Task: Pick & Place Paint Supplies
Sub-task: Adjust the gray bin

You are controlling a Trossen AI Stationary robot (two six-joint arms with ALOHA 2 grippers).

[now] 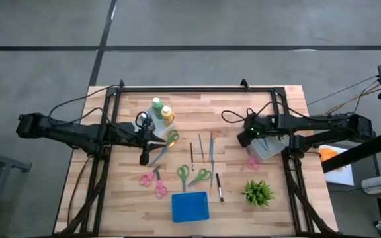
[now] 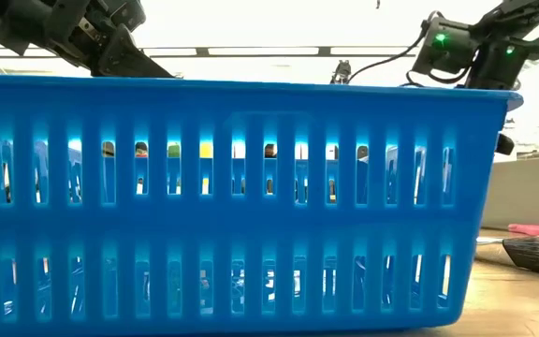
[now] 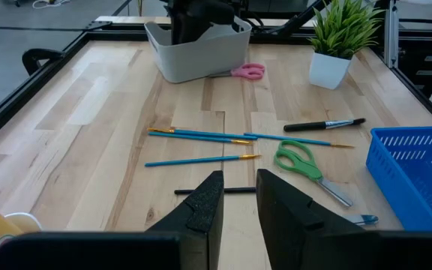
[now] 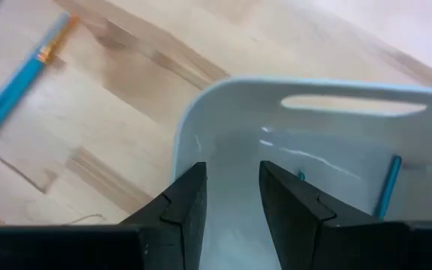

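1. Right wrist view shows your right end effector (image 4: pixel 231 196) released, fingers parted and empty, poised over the white bin (image 4: pixel 201 120); two blue brushes lie inside.
2. Your left end effector (image 3: pixel 235 204) is parted with nothing between its fingers, low over the surface (image 3: pixel 88 127).
3. Ahead of it lie blue-handled brushes (image 3: pixel 201 136) and a dark brush (image 3: pixel 325 124).

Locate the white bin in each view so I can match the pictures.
High view: white bin at the table's right side, under the right hand.
Low view: not visible; the blue basket blocks it.
Left wrist view: bin far across the table, the other arm above it.
Right wrist view: bin directly below, two blue brushes inside.
Shared landmark: pink scissors beside the bin.
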